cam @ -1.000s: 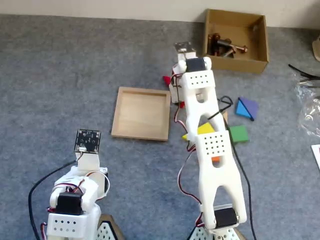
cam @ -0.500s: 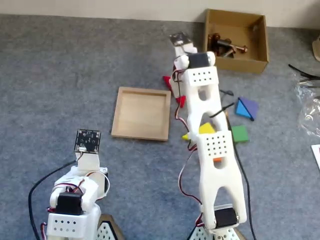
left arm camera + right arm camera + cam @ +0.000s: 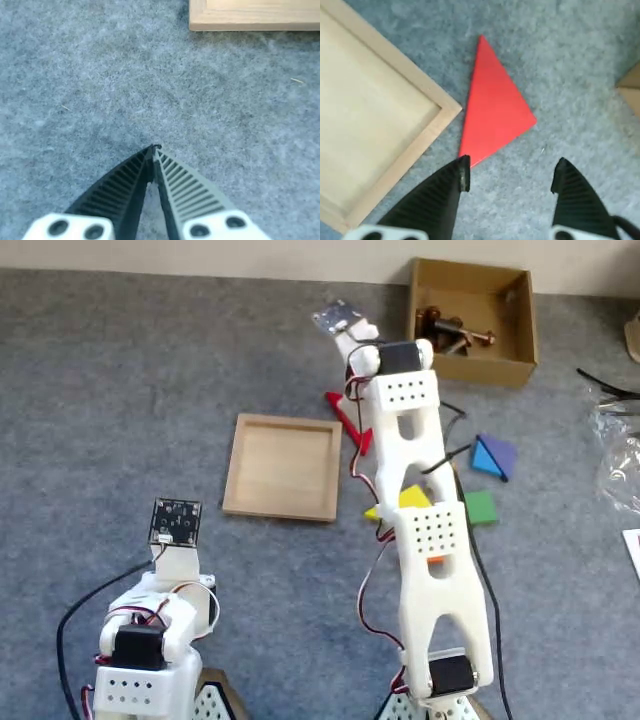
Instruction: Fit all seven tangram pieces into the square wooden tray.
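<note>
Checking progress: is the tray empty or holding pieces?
Empty. The tray shows bare wood inside; the red triangle lies outside it.

No writing, label, number or sign can be read in any of the views.
</note>
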Tool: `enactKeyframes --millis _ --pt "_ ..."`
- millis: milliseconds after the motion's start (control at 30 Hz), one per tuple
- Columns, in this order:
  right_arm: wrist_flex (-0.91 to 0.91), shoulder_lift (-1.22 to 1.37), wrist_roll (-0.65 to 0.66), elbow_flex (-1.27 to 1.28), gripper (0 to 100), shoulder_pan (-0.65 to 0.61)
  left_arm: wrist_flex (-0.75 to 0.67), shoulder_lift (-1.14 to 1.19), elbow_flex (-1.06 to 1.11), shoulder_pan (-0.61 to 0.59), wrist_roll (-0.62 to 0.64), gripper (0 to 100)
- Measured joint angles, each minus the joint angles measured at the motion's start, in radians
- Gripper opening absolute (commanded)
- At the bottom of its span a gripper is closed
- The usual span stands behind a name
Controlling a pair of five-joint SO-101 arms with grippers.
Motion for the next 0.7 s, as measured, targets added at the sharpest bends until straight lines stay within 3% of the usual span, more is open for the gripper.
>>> enactKeyframes --millis 700 --pt "-0.081 0.029 0.003 0.046 25.5 -0.023 0.000 0.000 0.000 0.000 0.000 1"
